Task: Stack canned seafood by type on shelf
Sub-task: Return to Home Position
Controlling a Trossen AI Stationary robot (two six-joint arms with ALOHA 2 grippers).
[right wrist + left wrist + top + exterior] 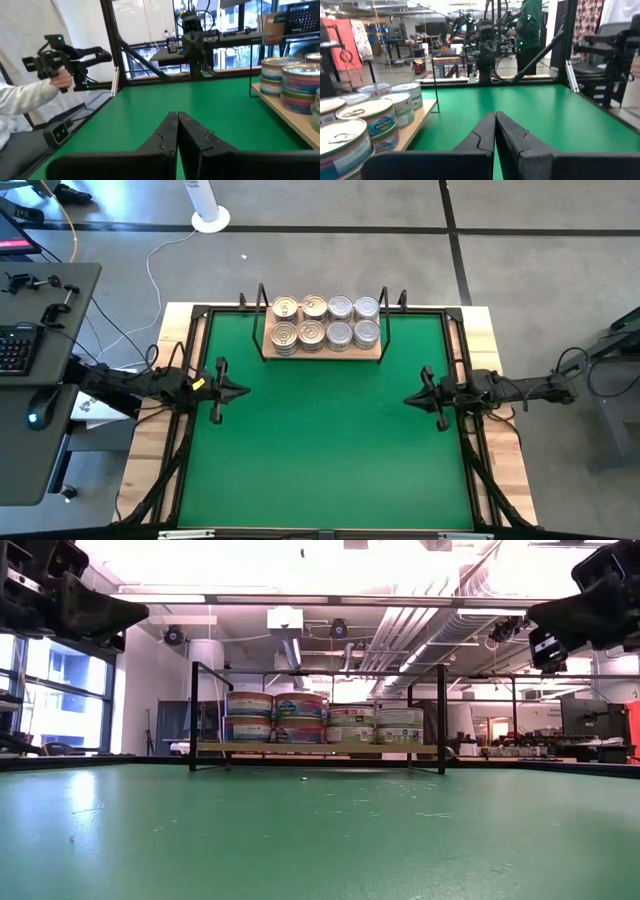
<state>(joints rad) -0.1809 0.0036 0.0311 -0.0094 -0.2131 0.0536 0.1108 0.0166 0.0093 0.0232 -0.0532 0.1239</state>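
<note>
The seafood tins (326,322) sat stacked on the shelf (320,357) at upper centre, its length running across the frame. The left gripper (240,391) and right gripper (410,398) flanked mid-frame, both closed tight and empty, about equally near.

Upper centre of the high view: a light wooden shelf (320,355) with black uprights carries the canned seafood (326,322) upright in two rows of four stacks, two tins high. Gold-lidded stacks stand left, silver-lidded right.
</note>
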